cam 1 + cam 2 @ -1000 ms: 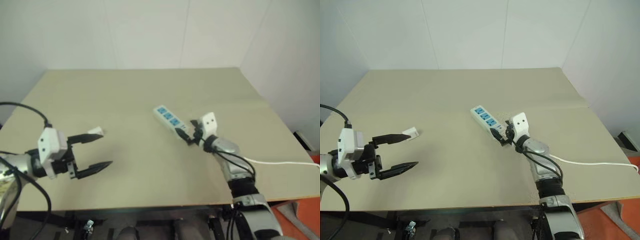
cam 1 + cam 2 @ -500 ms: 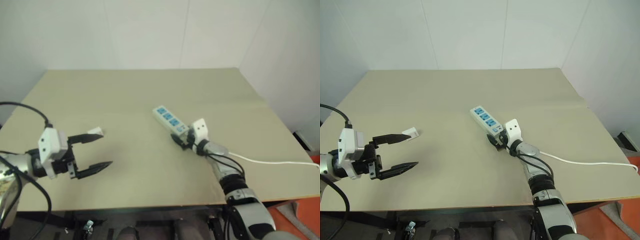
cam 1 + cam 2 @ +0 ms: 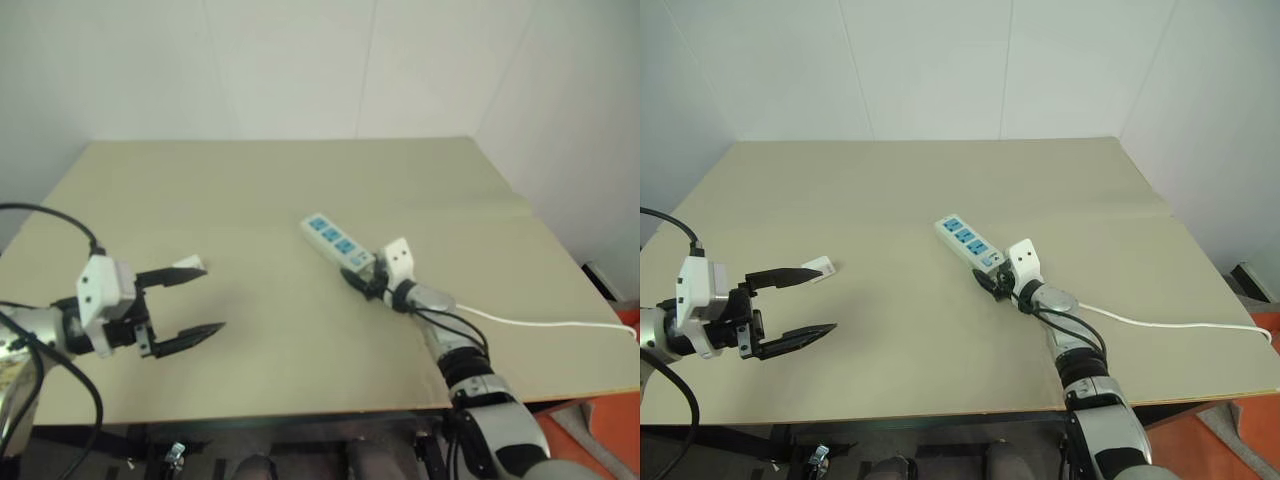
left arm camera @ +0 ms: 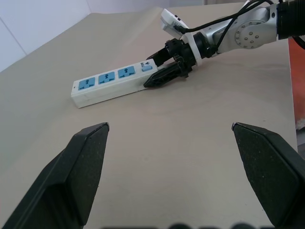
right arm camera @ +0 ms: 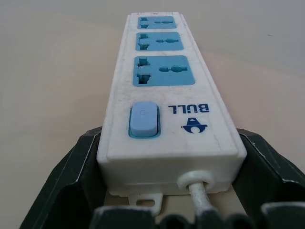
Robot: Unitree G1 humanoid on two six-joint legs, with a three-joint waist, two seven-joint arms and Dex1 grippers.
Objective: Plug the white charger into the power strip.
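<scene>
Beige tabletop [image 3: 940,180] against white walls (left gripper [image 3: 800,303] agape, empty; right gripper [image 3: 992,282] straddling the power strip [image 3: 968,243]).

A large beige table [image 3: 890,190] fills the scene, set into a corner of white walls. On it lies the power strip [image 3: 968,244], a little right of centre, its long axis running from about ten o'clock to four o'clock, with three blue socket faces up. Its thin white cable [image 3: 1160,323] trails off toward three o'clock along the tabletop. The white charger [image 3: 821,267] lies at about nine o'clock, well apart from the strip.
</scene>
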